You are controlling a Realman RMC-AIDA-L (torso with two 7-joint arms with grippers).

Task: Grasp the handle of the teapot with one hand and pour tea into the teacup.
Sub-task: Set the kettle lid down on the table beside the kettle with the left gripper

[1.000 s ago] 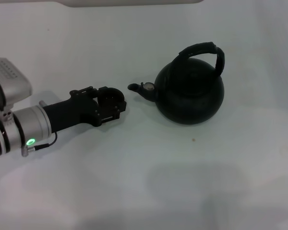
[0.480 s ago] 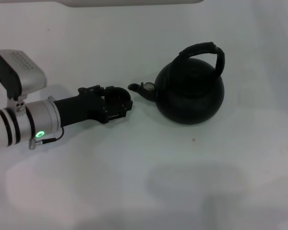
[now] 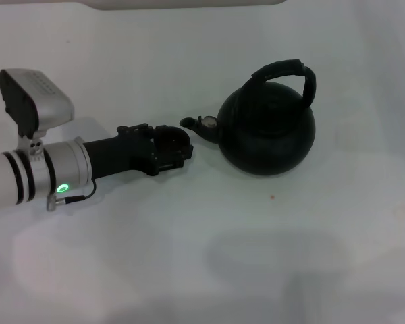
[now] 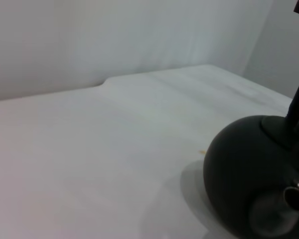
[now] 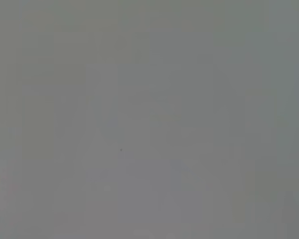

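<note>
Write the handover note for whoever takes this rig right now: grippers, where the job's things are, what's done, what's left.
Left gripper: low over the table, just short of the spout. It seems to be around the teacup, which is barely distinguishable from it.
Right gripper: out of view; its wrist camera shows only blank grey.
Teapot: upright on the table, spout toward the left gripper, handle arched overhead and untouched.
Done: nothing confirmed.
Left: grasp the handle, lift, pour into the teacup.
</note>
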